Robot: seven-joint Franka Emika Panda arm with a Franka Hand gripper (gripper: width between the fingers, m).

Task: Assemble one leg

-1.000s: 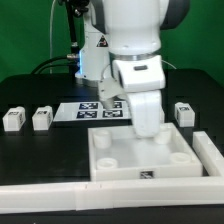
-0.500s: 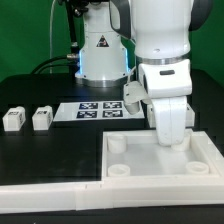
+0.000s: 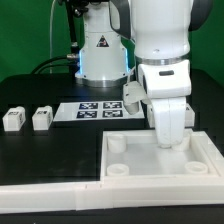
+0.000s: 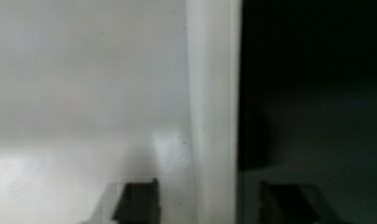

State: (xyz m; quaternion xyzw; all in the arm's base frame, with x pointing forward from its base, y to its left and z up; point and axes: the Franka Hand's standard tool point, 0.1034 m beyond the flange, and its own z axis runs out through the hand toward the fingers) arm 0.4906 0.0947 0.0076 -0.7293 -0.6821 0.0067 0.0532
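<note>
Two legs, small white blocks with tags, stand at the exterior view's left (image 3: 12,120) (image 3: 41,119), far from my gripper. My gripper (image 3: 170,143) is down on the far right rim of the large white square panel (image 3: 150,170). In the wrist view the gripper (image 4: 211,205) straddles that rim (image 4: 211,100), with one dark finger (image 4: 135,202) on each side. The jaws are open around the rim. No leg is in the jaws.
The marker board (image 3: 98,110) lies behind the panel, in front of the robot base. A long white L-shaped wall (image 3: 50,190) runs along the front and up the right side (image 3: 212,150), and the panel sits in its corner.
Between 1.0 s and 0.5 s ago the gripper and panel shifted toward the exterior view's right, and the arm now hides a leg seen there. Nothing has changed since.
</note>
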